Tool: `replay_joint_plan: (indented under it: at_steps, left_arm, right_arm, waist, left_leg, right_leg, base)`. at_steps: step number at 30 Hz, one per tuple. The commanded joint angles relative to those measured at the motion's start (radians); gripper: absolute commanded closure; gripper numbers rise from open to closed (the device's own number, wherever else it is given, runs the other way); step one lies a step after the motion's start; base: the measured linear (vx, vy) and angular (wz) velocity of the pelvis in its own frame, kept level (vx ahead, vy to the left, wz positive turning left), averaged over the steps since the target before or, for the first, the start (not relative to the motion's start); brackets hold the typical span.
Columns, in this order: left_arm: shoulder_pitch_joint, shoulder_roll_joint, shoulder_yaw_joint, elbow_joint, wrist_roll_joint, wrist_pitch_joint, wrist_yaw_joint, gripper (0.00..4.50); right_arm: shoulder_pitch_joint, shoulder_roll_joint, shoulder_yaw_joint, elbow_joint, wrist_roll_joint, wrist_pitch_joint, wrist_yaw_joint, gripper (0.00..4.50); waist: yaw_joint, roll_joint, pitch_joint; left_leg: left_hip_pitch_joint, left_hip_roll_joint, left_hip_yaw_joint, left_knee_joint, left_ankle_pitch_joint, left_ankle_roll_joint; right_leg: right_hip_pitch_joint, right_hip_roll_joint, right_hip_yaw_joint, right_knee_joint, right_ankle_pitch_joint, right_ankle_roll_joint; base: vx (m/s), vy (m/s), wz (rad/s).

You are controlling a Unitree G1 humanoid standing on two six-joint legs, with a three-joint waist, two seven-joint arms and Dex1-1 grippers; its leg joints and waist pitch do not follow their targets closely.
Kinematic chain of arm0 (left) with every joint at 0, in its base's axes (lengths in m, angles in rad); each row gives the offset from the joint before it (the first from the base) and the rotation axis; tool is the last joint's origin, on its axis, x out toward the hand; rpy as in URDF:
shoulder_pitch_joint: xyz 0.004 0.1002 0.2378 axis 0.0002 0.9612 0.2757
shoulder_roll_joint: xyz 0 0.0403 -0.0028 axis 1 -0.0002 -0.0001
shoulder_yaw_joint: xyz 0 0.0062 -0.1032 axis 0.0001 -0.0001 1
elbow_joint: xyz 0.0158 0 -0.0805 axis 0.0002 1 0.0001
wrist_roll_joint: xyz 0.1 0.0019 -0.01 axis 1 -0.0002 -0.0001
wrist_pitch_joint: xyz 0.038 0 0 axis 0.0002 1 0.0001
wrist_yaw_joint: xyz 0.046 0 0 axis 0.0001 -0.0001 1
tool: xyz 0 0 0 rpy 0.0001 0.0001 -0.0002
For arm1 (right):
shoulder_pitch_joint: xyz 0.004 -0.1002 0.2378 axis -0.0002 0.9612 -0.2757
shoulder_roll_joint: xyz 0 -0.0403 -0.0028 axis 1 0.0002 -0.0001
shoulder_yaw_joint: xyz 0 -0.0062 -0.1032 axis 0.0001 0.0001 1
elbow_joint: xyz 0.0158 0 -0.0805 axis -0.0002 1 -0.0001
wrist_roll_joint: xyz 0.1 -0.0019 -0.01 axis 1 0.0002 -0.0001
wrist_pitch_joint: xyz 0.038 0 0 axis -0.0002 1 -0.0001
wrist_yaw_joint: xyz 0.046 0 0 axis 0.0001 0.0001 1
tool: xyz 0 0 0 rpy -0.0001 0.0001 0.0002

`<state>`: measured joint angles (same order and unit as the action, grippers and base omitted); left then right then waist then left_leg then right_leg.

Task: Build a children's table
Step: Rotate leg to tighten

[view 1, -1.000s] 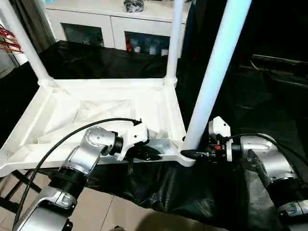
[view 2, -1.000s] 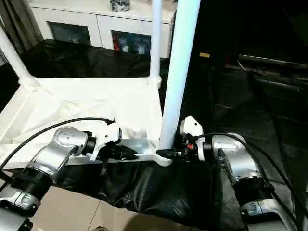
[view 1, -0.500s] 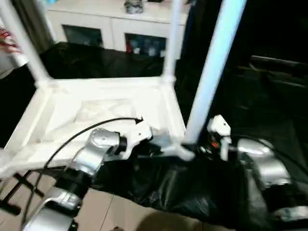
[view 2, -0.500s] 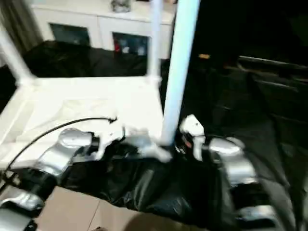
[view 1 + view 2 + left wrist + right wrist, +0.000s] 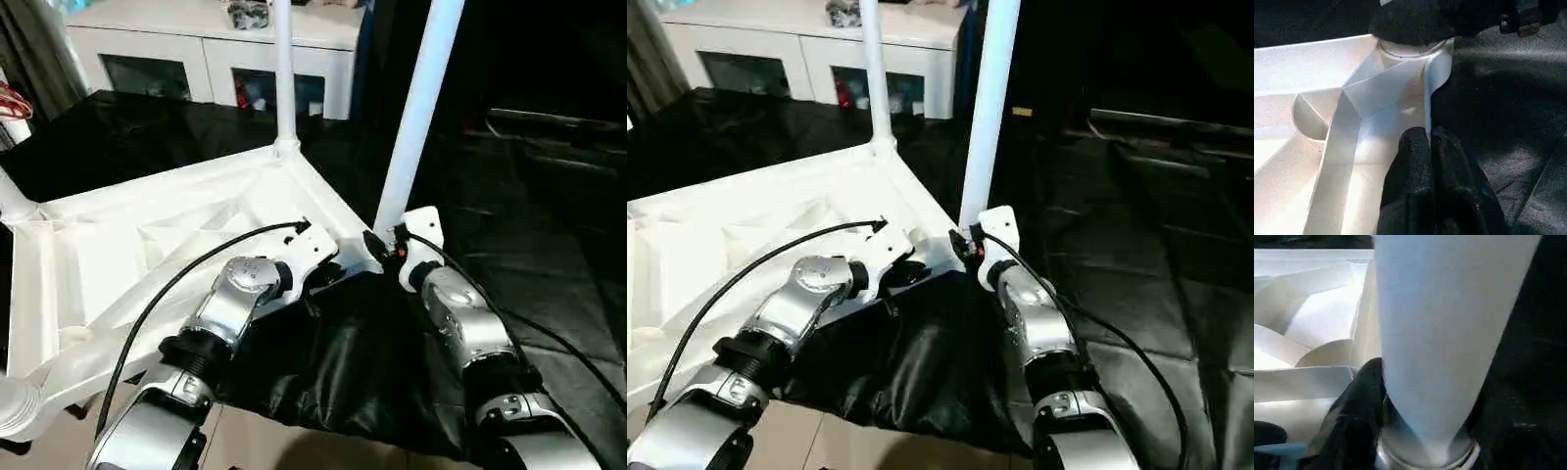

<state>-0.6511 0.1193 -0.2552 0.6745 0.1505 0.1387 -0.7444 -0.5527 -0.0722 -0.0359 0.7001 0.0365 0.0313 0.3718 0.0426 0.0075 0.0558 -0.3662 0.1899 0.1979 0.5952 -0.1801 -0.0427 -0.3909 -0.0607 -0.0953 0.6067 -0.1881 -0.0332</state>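
The children's table lies upside down, and its white ribbed tabletop [image 5: 147, 255] rests on a black cloth. One white leg [image 5: 416, 117] rises from the near right corner socket, another leg [image 5: 283, 73] from the far corner, and a third leg [image 5: 12, 201] from the left. My left gripper [image 5: 331, 276] is shut on the tabletop's thin rim [image 5: 1426, 105], one black finger [image 5: 1410, 171] on each side of it. At the base of the near right leg [image 5: 1449, 333] is my right gripper [image 5: 377, 245], with one finger [image 5: 1359, 406] pressed against that leg.
The black cloth [image 5: 372, 362] hangs over the front edge above a tiled floor [image 5: 255, 441]. A white glass-doored cabinet [image 5: 196, 59] stands at the back. Dark furniture [image 5: 558, 127] lies to the right. A red item [image 5: 12, 103] shows at the left edge.
The tabletop has swung round, its near right corner pushed away from me and its left side drawn nearer. Both grippers went along with that corner. The picture also shifted.
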Motion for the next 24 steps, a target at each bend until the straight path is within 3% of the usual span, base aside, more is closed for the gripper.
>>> replay_joint_plan:
  at_steps: [1,8,10,11,13,14,17,19,20,22,24]
  left_arm:
    - [-0.051,-0.039,-0.029,-0.012,-0.015,-0.057,0.015,4.5]
    - [-0.045,-0.017,-0.02,-0.008,-0.018,-0.08,-0.015,4.5]
    - [-0.042,-0.009,-0.011,-0.01,-0.016,-0.083,-0.015,4.5]
    - [-0.042,-0.009,-0.011,-0.01,-0.016,-0.083,-0.015,4.5]
    - [-0.038,-0.004,0.001,-0.014,-0.024,-0.085,-0.006,4.5]
    - [-0.033,-0.001,0.008,-0.022,-0.034,-0.073,-0.015,4.22]
    - [-0.015,0.014,0.011,-0.058,-0.051,-0.045,-0.047,3.95]
    - [0.004,0.028,0.015,-0.099,-0.066,-0.032,-0.073,3.86]
    - [0.013,0.034,0.017,-0.119,-0.072,-0.027,-0.081,3.76]
    - [0.04,0.052,0.028,-0.187,-0.1,0.007,-0.112,3.55]
    - [0.071,0.071,0.043,-0.264,-0.127,0.046,-0.134,3.43]
  right_arm:
    - [0.016,0.066,0.095,0.003,0.007,0.011,0.108,1.56]
    - [0.055,-0.073,0.125,-0.086,-0.009,-0.009,0.25,1.33]
    - [0.076,-0.178,0.113,-0.153,0.036,-0.019,0.407,1.33]
    - [0.076,-0.178,0.113,-0.153,0.036,-0.019,0.407,1.33]
    - [0.078,-0.259,0.084,-0.179,0.07,-0.019,0.506,1.33]
    - [0.078,-0.287,0.071,-0.189,0.083,-0.009,0.536,1.3]
    - [0.084,-0.358,0.053,-0.214,0.119,0.021,0.624,1.29]
    - [0.098,-0.397,0.057,-0.253,0.148,0.056,0.694,1.29]
    - [0.106,-0.406,0.061,-0.271,0.158,0.07,0.719,1.29]
    - [0.117,-0.408,0.072,-0.298,0.179,0.096,0.765,1.29]
    - [0.124,-0.399,0.09,-0.315,0.195,0.111,0.793,1.29]
  waist:
    - [0.003,-0.005,-0.062]
    - [0.013,-0.01,-0.063]
    - [0.023,-0.013,-0.065]
    - [0.029,-0.013,-0.063]
    - [0.028,-0.018,-0.065]
    - [0.028,-0.018,-0.065]
    - [0.031,-0.035,-0.067]
    - [0.033,-0.034,-0.069]
    - [0.034,-0.032,-0.069]
    - [0.028,-0.047,-0.067]
    - [0.028,-0.046,-0.067]
  left_leg:
    - [0.012,0.048,-0.03,-0.066,-0.222,0.047]
    - [0.01,0.047,-0.027,-0.063,-0.206,0.06]
    - [0.01,0.046,-0.024,-0.06,-0.197,0.076]
    - [0.014,0.049,-0.023,-0.059,-0.2,0.084]
    - [0.007,0.047,-0.025,-0.058,-0.178,0.092]
    - [0.007,0.047,-0.025,-0.058,-0.178,0.092]
    - [0.001,0.045,-0.024,-0.053,-0.153,0.115]
    - [-0.003,0.049,-0.025,-0.053,-0.127,0.125]
    - [-0.002,0.05,-0.025,-0.052,-0.124,0.128]
    - [-0.004,0.053,-0.025,-0.053,-0.125,0.135]
    - [-0.001,0.053,-0.025,-0.052,-0.131,0.127]
  right_leg:
    - [0.043,-0.099,0.063,-0.097,-0.315,-0.162]
    - [0.047,-0.098,0.065,-0.095,-0.287,-0.16]
    - [0.05,-0.096,0.064,-0.094,-0.277,-0.155]
    - [0.044,-0.097,0.066,-0.095,-0.278,-0.156]
    - [0.05,-0.096,0.062,-0.094,-0.284,-0.151]
    - [0.05,-0.096,0.062,-0.094,-0.284,-0.151]
    - [0.053,-0.097,0.059,-0.089,-0.289,-0.147]
    - [0.052,-0.096,0.059,-0.084,-0.257,-0.154]
    - [0.05,-0.095,0.059,-0.083,-0.245,-0.159]
    - [0.049,-0.097,0.059,-0.078,-0.224,-0.172]
    - [0.045,-0.097,0.059,-0.078,-0.238,-0.174]
  base:
    - [0.0,0.0,0.0]
    - [0.0,0.0,0.0]
    - [0.0,0.0,0.0]
    - [0.0,0.0,0.0]
    - [0.0,0.0,0.0]
    - [0.0,0.0,0.0]
    - [0.0,0.0,0.0]
    - [0.0,0.0,0.0]
    - [0.0,0.0,0.0]
    - [0.0,0.0,0.0]
    - [0.0,0.0,0.0]
